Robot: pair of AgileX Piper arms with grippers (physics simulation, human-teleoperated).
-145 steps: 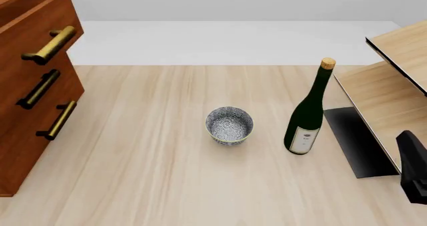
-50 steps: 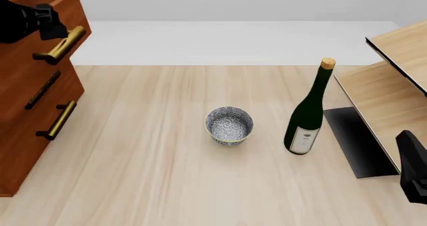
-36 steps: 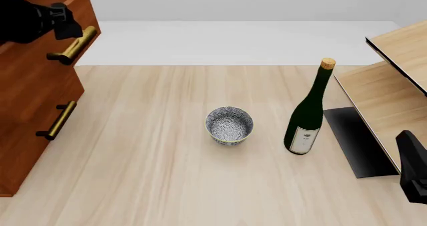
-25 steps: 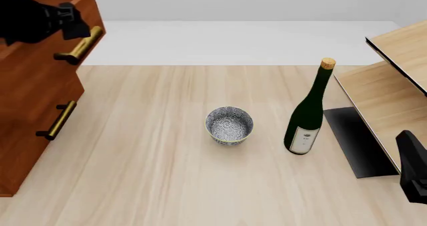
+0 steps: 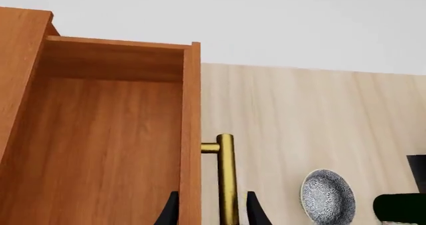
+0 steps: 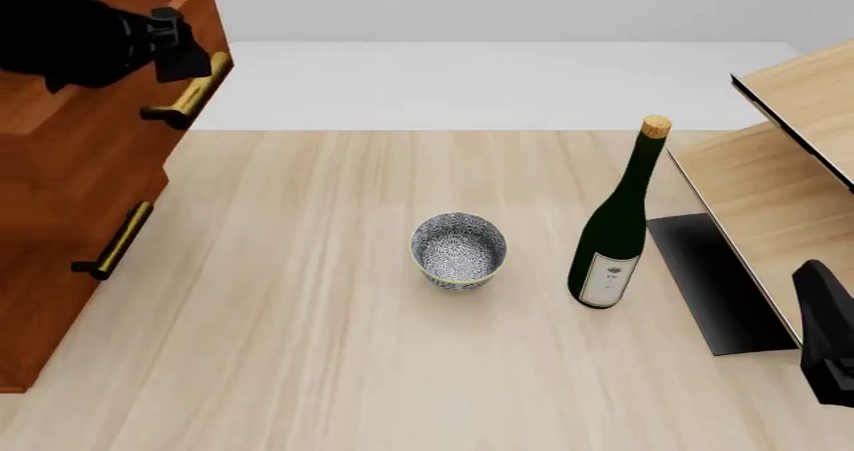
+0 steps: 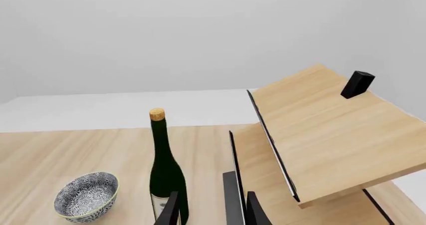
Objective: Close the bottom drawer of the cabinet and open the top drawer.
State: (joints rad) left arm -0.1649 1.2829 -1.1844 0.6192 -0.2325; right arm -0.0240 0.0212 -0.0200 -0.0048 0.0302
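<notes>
While pulled out, top drawer (image 6: 80,121) shows reddish-brown wood.

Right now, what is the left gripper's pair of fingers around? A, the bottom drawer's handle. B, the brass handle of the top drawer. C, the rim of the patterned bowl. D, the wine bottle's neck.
B: the left gripper has a finger on each side of the brass handle of the pulled-out top drawer.

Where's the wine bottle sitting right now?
In the front view, the dark green glass wine bottle with a cork stands upright on the table's right half, between the small blue-patterned ceramic bowl on its left and the pale light-wood shelf unit on its right.
</notes>
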